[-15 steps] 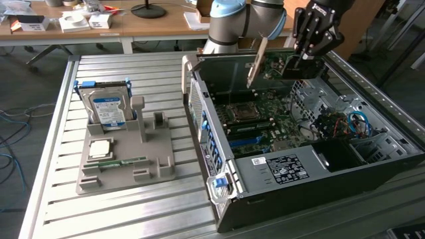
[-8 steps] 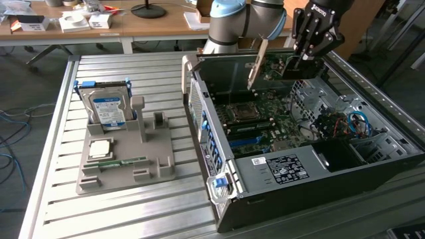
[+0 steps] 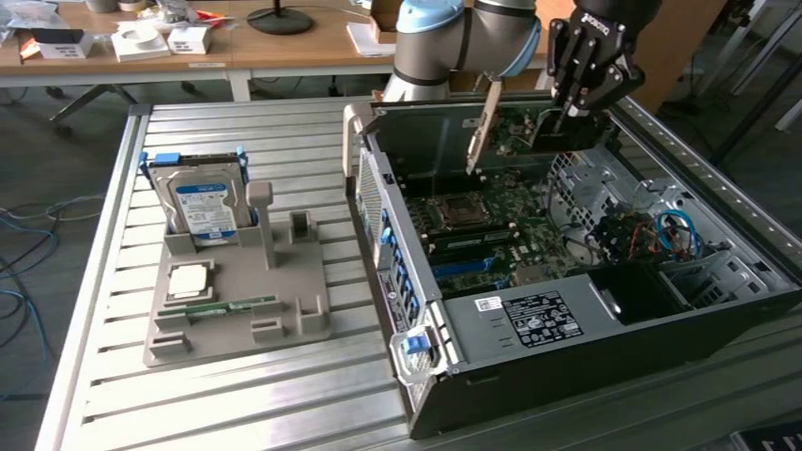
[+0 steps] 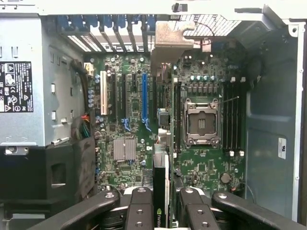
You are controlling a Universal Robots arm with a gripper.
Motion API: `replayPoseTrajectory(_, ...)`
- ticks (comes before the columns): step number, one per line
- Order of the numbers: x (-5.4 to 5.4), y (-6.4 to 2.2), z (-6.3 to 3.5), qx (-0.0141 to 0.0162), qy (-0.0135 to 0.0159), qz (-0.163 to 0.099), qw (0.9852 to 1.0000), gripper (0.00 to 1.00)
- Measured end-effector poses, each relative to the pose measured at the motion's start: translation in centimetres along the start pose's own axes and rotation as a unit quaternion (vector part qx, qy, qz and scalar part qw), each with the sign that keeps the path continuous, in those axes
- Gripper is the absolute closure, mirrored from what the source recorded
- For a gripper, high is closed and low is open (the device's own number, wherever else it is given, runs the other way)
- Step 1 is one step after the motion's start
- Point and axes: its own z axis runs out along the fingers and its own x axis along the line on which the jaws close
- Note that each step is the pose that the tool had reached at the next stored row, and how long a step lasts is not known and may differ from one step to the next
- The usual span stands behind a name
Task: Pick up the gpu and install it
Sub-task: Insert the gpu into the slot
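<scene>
The gpu (image 3: 564, 136) hangs edge-down over the far end of the open computer case (image 3: 527, 376), clamped between the gripper's (image 3: 579, 111) 2 fingers (image 4: 139, 208). Its bracket (image 4: 168, 43) faces the case's slotted wall, seemingly to line up with the motherboard (image 4: 206, 163) slots.

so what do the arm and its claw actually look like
The arm is built of thick silver-grey tubular sections, with pale blue caps on its rounded joints. The claw is matte black, and its chunky linked fingers are dotted with round silvery pivot pins.
</scene>
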Motion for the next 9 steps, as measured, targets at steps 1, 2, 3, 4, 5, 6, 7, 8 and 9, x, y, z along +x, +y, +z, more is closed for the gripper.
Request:
replayPoseTrajectory(1,0.0,0.12,0.04,0.002,-0.0001,0.0,1.0,0.74)
replayPoseTrajectory(2,0.01,0.25,0.09,0.0039,-0.0002,-0.001,1.0,0.74)
replayPoseTrajectory(3,0.02,0.4,0.12,0.0057,-0.0002,-0.001,1.0,0.74)
replayPoseTrajectory(4,0.02,0.55,0.17,0.0073,-0.0003,-0.001,1.0,0.74)
replayPoseTrajectory(5,0.02,0.64,0.21,0.0079,-0.0003,-0.002,1.0,0.74)
replayPoseTrajectory(6,0.02,0.64,0.23,0.0079,-0.0003,-0.002,1.0,0.74)
replayPoseTrajectory(7,0.03,0.65,0.24,0.0079,-0.0002,-0.002,1.0,0.74)
replayPoseTrajectory(8,0.03,0.65,0.24,0.0078,-0.0002,-0.002,1.0,0.74)
replayPoseTrajectory(9,0.03,0.65,0.24,0.0079,-0.0002,-0.002,1.0,0.74)
